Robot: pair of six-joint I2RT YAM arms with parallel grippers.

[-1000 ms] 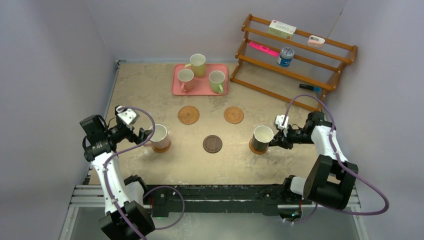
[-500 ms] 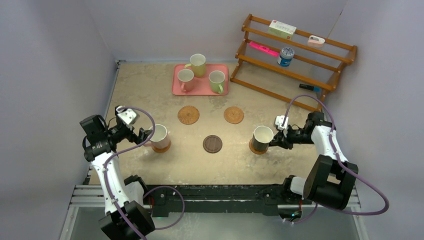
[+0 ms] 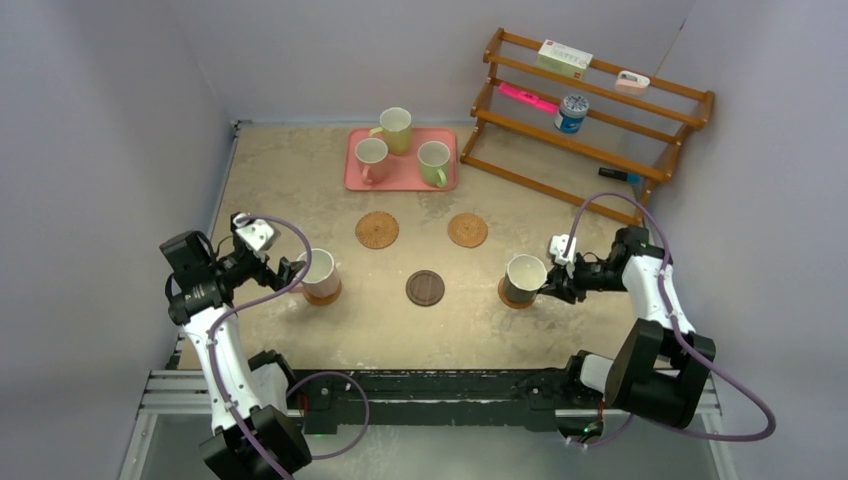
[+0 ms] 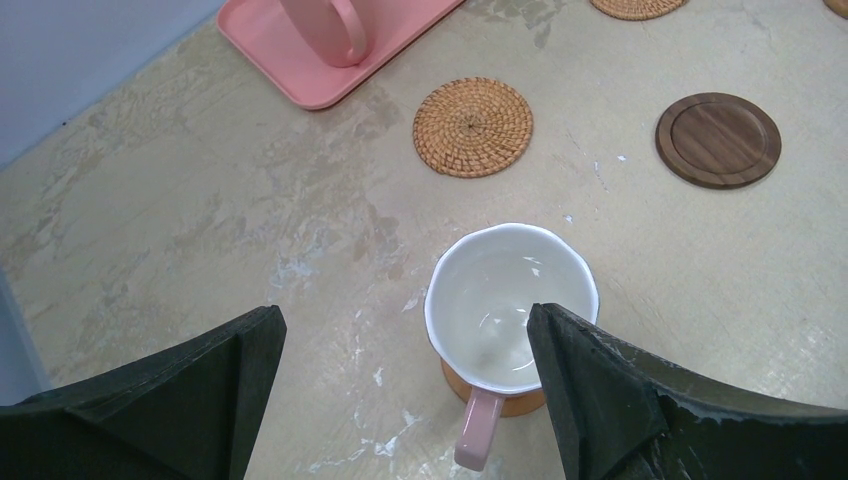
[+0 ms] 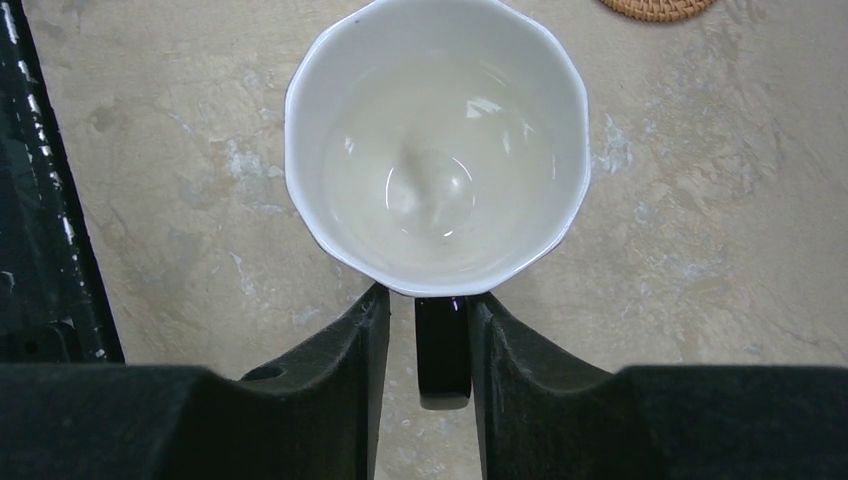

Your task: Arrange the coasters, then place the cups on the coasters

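A black cup with a white inside stands on a tan coaster at the right. Its handle lies between the fingers of my right gripper, which is slightly open, with a gap beside the handle. On the left, a pink cup sits on an orange-brown coaster. My left gripper hangs wide open behind its handle, holding nothing. Two woven coasters and a dark brown coaster lie bare.
A pink tray at the back holds a pink cup, a pale yellow cup and a green cup. A wooden rack with small items, among them a blue-and-white can, stands at the back right.
My right gripper's jaws have parted a little from the black cup's handle. The left arm and the cups have stayed where they were.
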